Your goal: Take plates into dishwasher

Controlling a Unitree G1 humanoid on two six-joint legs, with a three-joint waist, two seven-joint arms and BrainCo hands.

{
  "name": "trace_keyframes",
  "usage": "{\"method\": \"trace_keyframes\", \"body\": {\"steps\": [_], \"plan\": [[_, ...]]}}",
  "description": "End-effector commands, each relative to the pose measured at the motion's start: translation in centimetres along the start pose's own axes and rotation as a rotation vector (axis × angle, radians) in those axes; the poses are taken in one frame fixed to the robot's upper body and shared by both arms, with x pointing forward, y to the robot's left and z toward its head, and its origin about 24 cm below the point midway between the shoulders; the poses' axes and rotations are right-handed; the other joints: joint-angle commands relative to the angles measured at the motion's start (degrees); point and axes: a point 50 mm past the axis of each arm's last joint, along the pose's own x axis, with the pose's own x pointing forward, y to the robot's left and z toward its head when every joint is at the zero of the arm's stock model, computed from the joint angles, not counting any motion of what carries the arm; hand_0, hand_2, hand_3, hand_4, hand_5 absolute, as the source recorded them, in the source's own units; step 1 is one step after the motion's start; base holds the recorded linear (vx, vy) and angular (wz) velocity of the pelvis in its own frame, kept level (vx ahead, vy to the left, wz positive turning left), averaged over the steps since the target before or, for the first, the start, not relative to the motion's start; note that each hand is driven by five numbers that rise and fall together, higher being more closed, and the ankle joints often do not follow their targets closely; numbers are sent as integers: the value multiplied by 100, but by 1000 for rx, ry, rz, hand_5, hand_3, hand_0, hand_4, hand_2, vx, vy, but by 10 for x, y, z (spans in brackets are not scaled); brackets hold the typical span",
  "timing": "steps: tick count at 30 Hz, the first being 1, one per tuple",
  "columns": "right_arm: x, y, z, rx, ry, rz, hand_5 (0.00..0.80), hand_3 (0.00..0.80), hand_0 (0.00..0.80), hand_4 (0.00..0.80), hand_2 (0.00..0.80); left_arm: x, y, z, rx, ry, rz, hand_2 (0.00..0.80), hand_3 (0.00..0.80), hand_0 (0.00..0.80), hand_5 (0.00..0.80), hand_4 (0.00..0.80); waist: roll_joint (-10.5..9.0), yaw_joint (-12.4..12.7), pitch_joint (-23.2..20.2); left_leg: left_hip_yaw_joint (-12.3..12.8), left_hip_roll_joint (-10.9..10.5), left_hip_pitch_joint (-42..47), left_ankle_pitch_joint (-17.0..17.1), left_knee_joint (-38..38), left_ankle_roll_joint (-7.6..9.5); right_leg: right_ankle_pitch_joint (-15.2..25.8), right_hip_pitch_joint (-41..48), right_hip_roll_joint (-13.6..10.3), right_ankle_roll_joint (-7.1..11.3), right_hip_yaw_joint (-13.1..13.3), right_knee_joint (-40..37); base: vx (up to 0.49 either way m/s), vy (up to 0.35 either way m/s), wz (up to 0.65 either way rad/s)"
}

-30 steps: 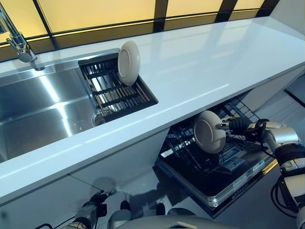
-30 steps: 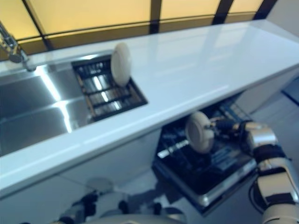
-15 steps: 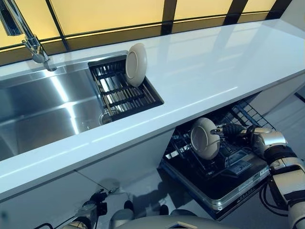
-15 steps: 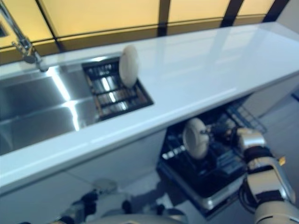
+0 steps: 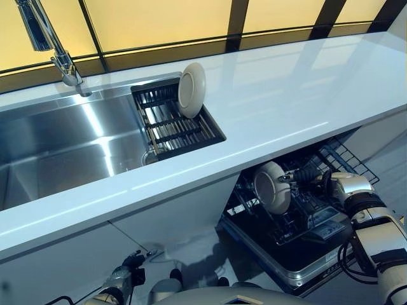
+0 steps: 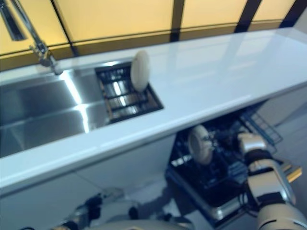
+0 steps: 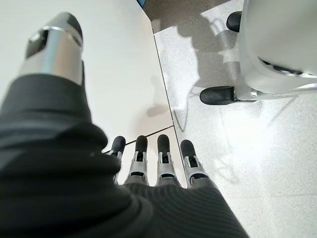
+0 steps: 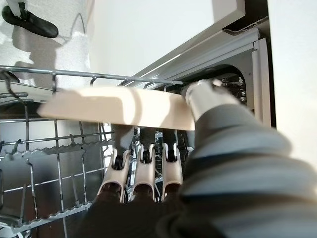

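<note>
My right hand (image 5: 310,175) pinches the rim of a cream plate (image 5: 272,187) and holds it on edge over the pulled-out dishwasher rack (image 5: 299,213) under the counter. In the right wrist view the plate (image 8: 114,109) lies edge-on between my thumb and fingers (image 8: 141,171), with the rack's wires (image 8: 49,148) just past it. A second cream plate (image 5: 191,89) stands upright in the dark drying rack (image 5: 175,124) in the sink. My left hand (image 7: 158,163) hangs low beside the cabinet front, fingers straight and empty.
A steel sink (image 5: 57,143) with a tall faucet (image 5: 54,44) takes up the counter's left. The white counter (image 5: 286,89) overhangs the dishwasher opening. The open dishwasher door (image 5: 299,270) juts out toward the floor.
The whole picture has shifted right, so the camera moved. My right hand has carried the plate slightly lower and closer into the dishwasher rack.
</note>
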Motion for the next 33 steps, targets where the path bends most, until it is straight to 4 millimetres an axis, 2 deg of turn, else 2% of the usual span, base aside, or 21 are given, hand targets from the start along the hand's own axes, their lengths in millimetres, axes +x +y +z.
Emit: {"method": "trace_keyframes", "body": {"steps": [1, 14, 18, 25, 26, 33], "plan": [[-10, -4, 44, -17, -76, -36, 0, 0, 0, 0, 0, 3, -3, 23, -1, -54, -4, 0, 0, 0, 0, 0, -216, 248, -102, -230, 222, 323, -483, 4, -198, 484, -382, -697, 640, 79, 101, 0, 0, 0], [-21, -20, 42, 2, -77, -86, 0, 0, 0, 0, 0, 3, -2, 23, 10, -56, -2, 0, 0, 0, 0, 0, -257, 200, -116, -190, 254, 341, -481, -1, -198, 495, -382, -673, 645, 118, 95, 0, 0, 0], [-29, -30, 38, 9, -62, -116, 0, 0, 0, 0, 0, 3, -1, 23, 16, -55, -1, 0, 0, 0, 0, 0, -277, 173, -119, -165, 270, 351, -486, 1, -196, 495, -378, -657, 645, 138, 96, 0, 0, 0], [-58, -64, 30, 79, -101, -231, 0, 0, 0, 0, 0, 2, 7, 20, 28, -49, 18, 0, 0, 0, 0, 0, -336, 83, -105, -116, 312, 365, -500, 7, -195, 513, -396, -618, 662, 202, 102, 0, -5, 0], [-66, -72, 28, 102, -114, -257, 0, 0, 0, 0, 0, 2, 9, 20, 25, -50, 24, 0, 0, 0, 0, 0, -356, 47, -102, -101, 325, 373, -503, 9, -195, 524, -406, -603, 667, 230, 106, 2, -29, -4], [-99, -100, 16, 170, -139, -349, 0, 0, 0, 0, 0, 2, 9, 24, 23, -68, 24, 0, 0, 0, 0, 0, -420, -101, -91, -25, 363, 392, -526, 32, -187, 526, -444, -552, 670, 354, 145, 5, -11, -9]]}}
